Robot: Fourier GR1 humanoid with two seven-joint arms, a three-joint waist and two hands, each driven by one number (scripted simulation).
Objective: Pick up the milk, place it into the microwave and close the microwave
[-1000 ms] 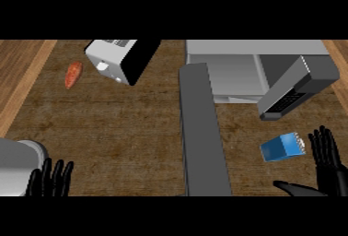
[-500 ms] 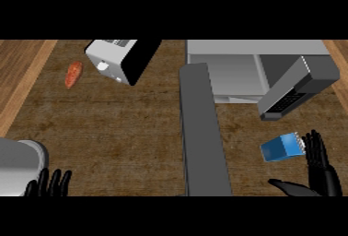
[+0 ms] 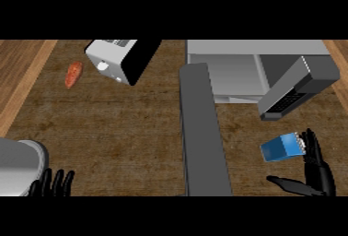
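Blue milk carton [image 3: 281, 148] just beside straight-fingered right hand [image 3: 318, 174].

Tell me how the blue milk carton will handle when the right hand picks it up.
The milk carton is boxy with flat faces, so it probably stays stiff and won't roll. It looks small beside the open right hand, so likely light and easily nudged.

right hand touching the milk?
Cannot tell. In the head view the right hand holds straight fingers right beside the milk; neither a clear gap nor plain contact shows.
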